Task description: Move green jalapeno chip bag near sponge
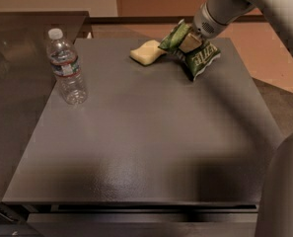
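The green jalapeno chip bag (198, 58) is crinkly dark green foil with white lettering. It hangs tilted at the far right of the grey table (151, 132), its lower end at the tabletop. My gripper (188, 42) is opening at the bag's upper middle, with the arm coming in from the upper right. The pale yellow sponge (146, 52) lies just left of the bag, close to its left end.
A clear plastic water bottle (67, 68) with a white cap stands upright at the table's far left. A dark glass surface (13, 83) borders the table on the left. Part of the robot's body (284, 191) fills the lower right corner.
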Available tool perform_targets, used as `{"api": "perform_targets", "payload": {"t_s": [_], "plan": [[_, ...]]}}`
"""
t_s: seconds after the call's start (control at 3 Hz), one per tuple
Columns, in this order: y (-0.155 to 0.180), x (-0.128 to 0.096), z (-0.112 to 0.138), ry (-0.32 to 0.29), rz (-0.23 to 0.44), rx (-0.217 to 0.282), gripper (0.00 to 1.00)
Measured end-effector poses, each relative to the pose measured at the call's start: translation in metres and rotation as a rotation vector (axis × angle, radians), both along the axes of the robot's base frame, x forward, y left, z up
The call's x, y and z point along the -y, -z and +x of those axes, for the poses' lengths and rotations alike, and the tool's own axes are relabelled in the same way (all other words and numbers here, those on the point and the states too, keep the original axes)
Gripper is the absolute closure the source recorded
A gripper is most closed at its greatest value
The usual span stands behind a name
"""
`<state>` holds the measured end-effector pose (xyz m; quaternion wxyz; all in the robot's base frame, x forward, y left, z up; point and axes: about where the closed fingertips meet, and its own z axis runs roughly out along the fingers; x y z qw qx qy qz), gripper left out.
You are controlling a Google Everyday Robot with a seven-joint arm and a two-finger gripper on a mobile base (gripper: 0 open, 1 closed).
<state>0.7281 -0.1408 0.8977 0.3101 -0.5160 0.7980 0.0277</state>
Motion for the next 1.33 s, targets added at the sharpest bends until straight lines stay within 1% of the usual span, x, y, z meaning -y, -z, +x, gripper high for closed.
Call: {"api": "perform_targets", "payload": {"t_s": [0.33,0.67,1.0,1.33], "plan": [[-0.0007,-0.0105,0.0077,-0.020,0.009,0.004,0.39],[0.0020,-0.0120,0.0082,-0.022,0.009,0.000,0.16],[0.0051,-0.0140,0.0088,-0.025,0.009,-0.004,0.00],[0.0052,-0.0141,0.0088,-0.025,0.009,-0.005,0.00]]}}
